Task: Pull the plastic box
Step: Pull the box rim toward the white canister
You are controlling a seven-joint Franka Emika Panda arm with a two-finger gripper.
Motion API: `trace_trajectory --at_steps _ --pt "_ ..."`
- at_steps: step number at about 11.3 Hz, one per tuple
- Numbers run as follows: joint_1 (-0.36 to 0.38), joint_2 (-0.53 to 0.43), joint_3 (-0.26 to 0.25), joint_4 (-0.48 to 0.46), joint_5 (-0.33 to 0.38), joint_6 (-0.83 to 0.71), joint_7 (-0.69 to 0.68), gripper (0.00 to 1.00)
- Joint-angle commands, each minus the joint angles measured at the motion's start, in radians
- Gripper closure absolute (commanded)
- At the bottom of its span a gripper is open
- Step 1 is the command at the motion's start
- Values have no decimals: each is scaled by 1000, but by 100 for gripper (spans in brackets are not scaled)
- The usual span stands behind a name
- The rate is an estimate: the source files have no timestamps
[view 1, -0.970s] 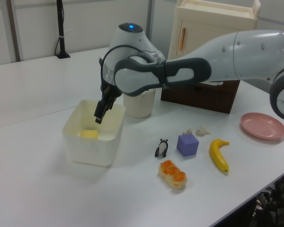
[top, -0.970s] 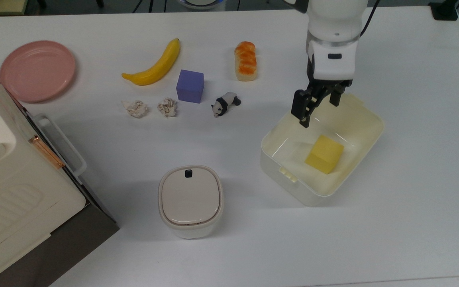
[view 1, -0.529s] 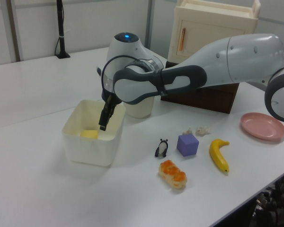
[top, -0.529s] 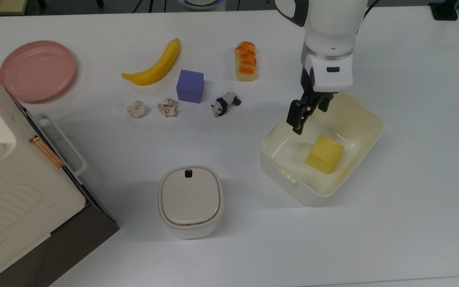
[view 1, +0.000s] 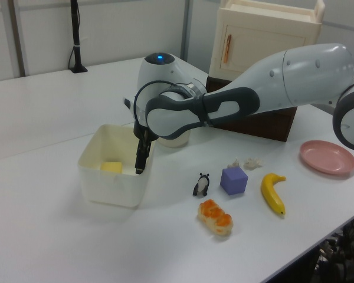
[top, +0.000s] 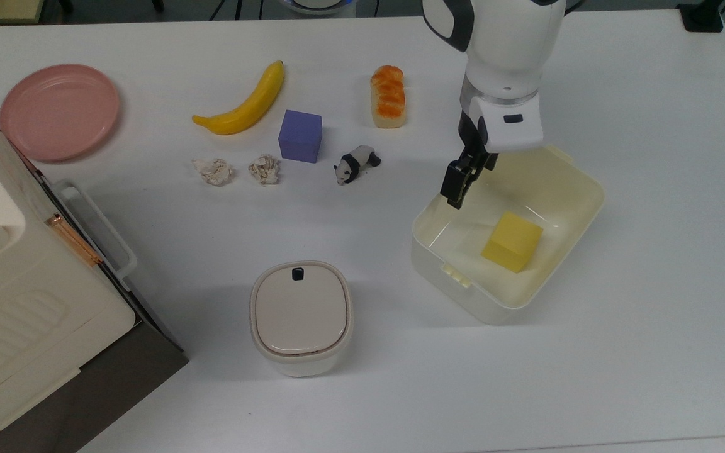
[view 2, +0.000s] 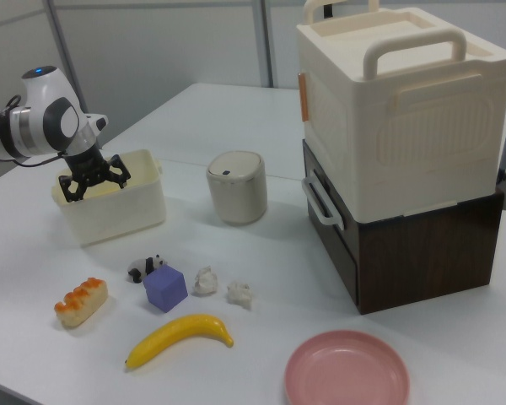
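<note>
The tool (view 2: pixel 90 178), fingers spread, hangs over the rim of the plastic box (top: pixel 564 189) at the top view's right of the desk (top: pixel 652 314) — the hooking step, I'd say — and next it should drop over the wall before dragging

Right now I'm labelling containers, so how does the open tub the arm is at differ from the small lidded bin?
The plastic box is open-topped and shows a yellow block inside; the lidded bin is closed, its lid bearing a black button. The box is wider and rectangular; the bin is narrower and squarish. The gripper is at the box's wall, away from the bin. Both are cream with rounded corners.
</note>
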Motion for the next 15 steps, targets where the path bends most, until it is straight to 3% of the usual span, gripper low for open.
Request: trace_trajectory --at_steps 1,6,12,15 --pt "2 -81 -11 -80 -18 -57 -21 0" --pt "2 -120 -54 -134 -64 -123 -23 0" --pt "-14 -140 -57 -153 -91 -122 11 0" --pt "-1 -146 -42 -73 -72 -108 340 0"
